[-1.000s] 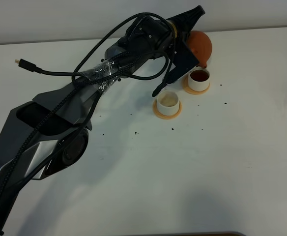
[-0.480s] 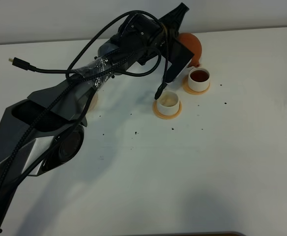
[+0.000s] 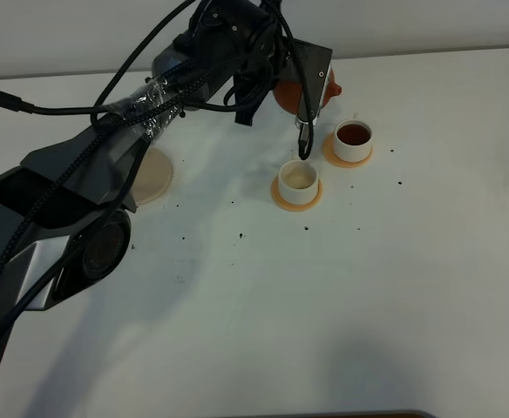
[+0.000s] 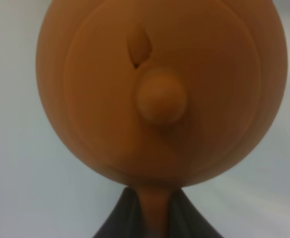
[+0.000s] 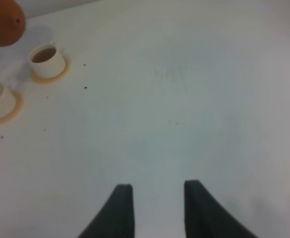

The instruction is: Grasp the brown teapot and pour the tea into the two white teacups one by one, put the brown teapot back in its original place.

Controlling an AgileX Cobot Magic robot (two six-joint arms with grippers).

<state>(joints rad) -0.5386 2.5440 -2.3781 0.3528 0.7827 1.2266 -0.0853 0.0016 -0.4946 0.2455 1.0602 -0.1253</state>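
The left gripper [image 4: 154, 212] is clenched on the loop handle [image 4: 154, 220] of the brown teapot [image 3: 286, 97], whose round body and lid knob [image 4: 162, 99] fill the left wrist view. In the high view the teapot is held up off the white tabletop [image 3: 368, 287], toward the far edge, just behind the 2 cups and largely hidden by the arm. Its beige saucer [image 3: 157, 178] lies bare well off to the left, partly covered by the arm. The filled teacup [image 3: 353, 139] holds dark tea and stands on its orange-tan coaster [image 3: 350, 163]; the paler teacup [image 3: 298, 179] sits nearer the camera on a second coaster [image 3: 296, 205], its contents light, and whether it holds tea cannot be told. The 2 cups stand close together but apart. Dark specks [image 3: 239, 235] dot the tabletop, and a loose cable [image 3: 28, 107] trails from the arm. The right gripper [image 5: 157, 201] is released, jaws apart over bare tabletop, grasping nothing.
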